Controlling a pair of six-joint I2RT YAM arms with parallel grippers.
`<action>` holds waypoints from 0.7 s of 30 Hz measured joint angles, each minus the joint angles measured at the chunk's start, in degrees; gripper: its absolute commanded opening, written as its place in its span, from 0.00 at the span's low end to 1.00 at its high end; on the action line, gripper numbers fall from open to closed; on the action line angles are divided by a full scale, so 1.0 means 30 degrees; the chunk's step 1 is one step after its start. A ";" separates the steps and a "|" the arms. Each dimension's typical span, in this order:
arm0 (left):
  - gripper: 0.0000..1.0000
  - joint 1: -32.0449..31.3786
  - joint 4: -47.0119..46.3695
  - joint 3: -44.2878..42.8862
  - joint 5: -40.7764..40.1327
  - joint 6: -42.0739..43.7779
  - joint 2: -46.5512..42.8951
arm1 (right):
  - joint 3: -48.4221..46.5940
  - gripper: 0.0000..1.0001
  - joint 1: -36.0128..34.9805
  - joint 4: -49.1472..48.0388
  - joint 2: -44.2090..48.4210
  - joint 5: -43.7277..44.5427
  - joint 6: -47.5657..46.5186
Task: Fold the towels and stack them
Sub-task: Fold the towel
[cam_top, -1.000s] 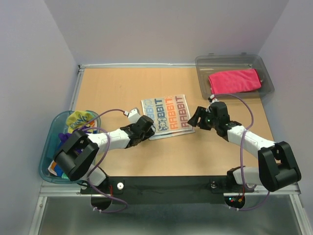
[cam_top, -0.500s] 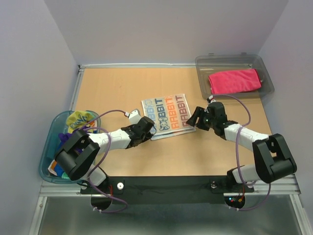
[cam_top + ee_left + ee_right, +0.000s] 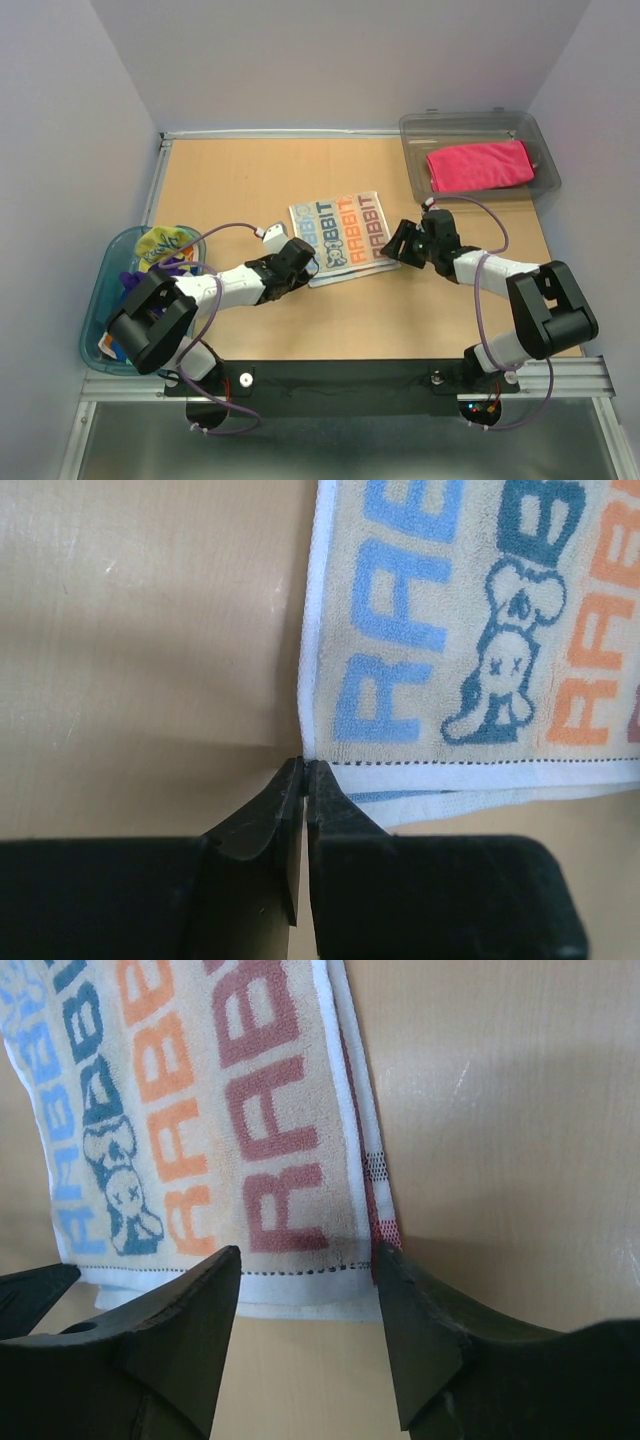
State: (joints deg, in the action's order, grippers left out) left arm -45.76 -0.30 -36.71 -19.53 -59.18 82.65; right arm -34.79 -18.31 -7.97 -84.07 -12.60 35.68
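Note:
The striped towel [image 3: 340, 238] with big RABBIT letters lies folded flat mid-table; it also shows in the left wrist view [image 3: 470, 630] and the right wrist view [image 3: 200, 1130]. My left gripper [image 3: 305, 263] is shut, its tips [image 3: 303, 765] pinched at the towel's near left corner. My right gripper [image 3: 400, 241] is open, its jaws [image 3: 306, 1260] standing either side of the near right corner just above the table. A magenta towel [image 3: 478, 165] lies folded in the far-right bin. Yellow [image 3: 160, 245] and purple [image 3: 135, 280] towels lie heaped in the left tub.
The clear grey plastic bin [image 3: 480, 119] stands at the far right corner. The blue-rimmed oval tub [image 3: 92, 335] sits off the table's left edge beside my left arm. Bare wooden table [image 3: 230, 180] lies around the striped towel.
My right gripper has crept left, closer to the striped towel's near right corner, and its arm has tucked in. The left gripper and the towel have not moved.

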 measured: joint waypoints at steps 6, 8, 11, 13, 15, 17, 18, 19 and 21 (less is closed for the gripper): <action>0.03 0.0000 0.0270 -0.0022 0.0000 0.0138 -0.0488 | 0.0000 0.56 0.0000 -0.0066 -0.0357 -0.0095 0.0197; 0.03 0.0000 0.0328 -0.0022 0.0007 0.0189 -0.0510 | 0.0000 0.56 0.0000 -0.0066 -0.0430 -0.0182 0.0204; 0.03 0.0000 0.0444 -0.0022 0.0007 0.0219 -0.0605 | 0.0000 0.58 0.0000 -0.0073 -0.0510 -0.0277 0.0233; 0.03 0.0000 0.0481 -0.0022 0.0007 0.0255 -0.0765 | 0.0000 0.59 0.0000 -0.0073 -0.0510 -0.0291 0.0284; 0.03 0.0000 0.0481 -0.0029 0.0007 0.0277 -0.0984 | 0.0000 0.59 0.0000 -0.0073 -0.0510 -0.0291 0.0372; 0.03 0.0000 0.0517 -0.0066 0.0007 0.0277 -0.1122 | 0.0000 0.59 0.0000 -0.0066 -0.0525 -0.0277 0.0415; 0.03 0.0000 0.0554 -0.0117 0.0000 0.0284 -0.1166 | 0.0000 0.59 0.0000 -0.0066 -0.0525 -0.0211 0.0423; 0.03 0.0000 0.0583 -0.0168 0.0000 0.0284 -0.1188 | 0.0000 0.57 0.0000 -0.0066 -0.0525 -0.0168 0.0423; 0.03 0.0000 0.0619 -0.0240 0.0000 0.0291 -0.1202 | 0.0000 0.53 0.0000 -0.0066 -0.0525 -0.0153 0.0415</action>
State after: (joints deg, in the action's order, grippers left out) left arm -45.76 1.56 -37.43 -19.53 -58.30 79.05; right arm -34.79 -18.31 -8.16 -85.65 -13.06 36.93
